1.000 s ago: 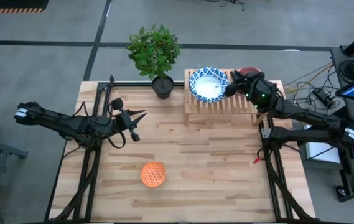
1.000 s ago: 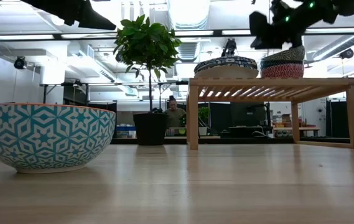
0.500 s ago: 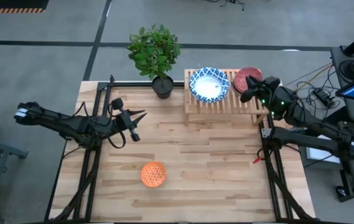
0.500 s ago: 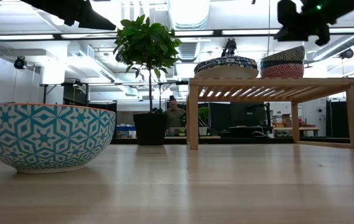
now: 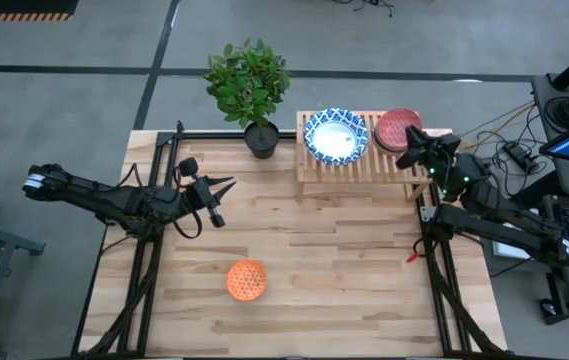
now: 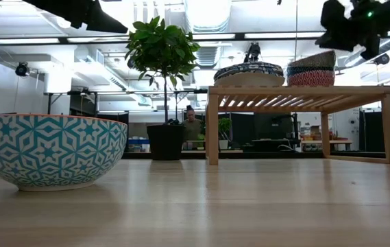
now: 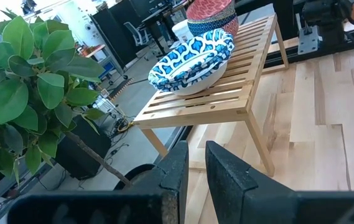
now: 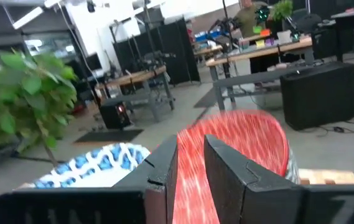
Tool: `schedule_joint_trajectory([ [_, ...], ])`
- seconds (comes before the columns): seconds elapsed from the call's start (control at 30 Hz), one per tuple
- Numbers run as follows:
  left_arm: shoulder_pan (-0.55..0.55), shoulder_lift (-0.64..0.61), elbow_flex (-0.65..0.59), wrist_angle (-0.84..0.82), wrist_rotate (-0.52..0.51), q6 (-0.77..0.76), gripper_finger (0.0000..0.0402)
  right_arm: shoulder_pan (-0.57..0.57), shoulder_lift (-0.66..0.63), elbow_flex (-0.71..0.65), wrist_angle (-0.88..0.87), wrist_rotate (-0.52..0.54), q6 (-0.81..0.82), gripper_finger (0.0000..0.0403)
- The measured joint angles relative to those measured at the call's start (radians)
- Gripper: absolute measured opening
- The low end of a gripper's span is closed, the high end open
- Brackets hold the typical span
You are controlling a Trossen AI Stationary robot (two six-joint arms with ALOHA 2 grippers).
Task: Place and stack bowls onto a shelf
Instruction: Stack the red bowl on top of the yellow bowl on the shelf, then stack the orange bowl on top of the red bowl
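A blue-and-white bowl stack (image 5: 336, 137) (image 7: 190, 61) sits on the left half of the wooden shelf (image 5: 364, 168) (image 6: 297, 92). A red bowl stack (image 5: 397, 127) (image 6: 311, 71) (image 8: 239, 140) sits on its right end. My right gripper (image 5: 408, 141) (image 8: 191, 155) hovers just off the red stack toward the table's right edge, slightly open and empty. An orange-lined bowl (image 5: 247, 280) (image 6: 51, 149) with a teal patterned outside rests on its base on the table's near half. My left gripper (image 5: 226, 185) (image 7: 196, 163) hangs slightly open and empty over the table's left half.
A potted plant (image 5: 249, 85) (image 6: 162, 55) in a black pot stands at the far edge, left of the shelf. Bare planks lie between the shelf and the orange-lined bowl. Black frame rails run along both table sides. A person shows far off in the room behind the table.
My right gripper has drawn back from over the shelf toward the table's right edge, sinking a little and uncovering the red bowl stack. Its finger gap looks unchanged. The bowls have stayed in place on the shelf.
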Motion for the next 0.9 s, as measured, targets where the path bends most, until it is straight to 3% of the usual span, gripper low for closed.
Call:
schedule_joint_trajectory([
  [0.43,0.0,0.0,0.0,0.021,0.0,0.0,0.0038,0.0,0.001,0.144,-0.091,-0.035,0.046,0.0068],
  [0.67,0.0,0.0,0.0,0.025,0.0,-0.054,0.0038,0.001,0.002,0.134,-0.098,-0.309,0.102,0.0068],
  [0.9,0.0,0.022,0.0,-0.069,0.074,-0.305,0.0038,0.003,0.004,0.136,-0.103,-0.643,0.159,0.0068],
])
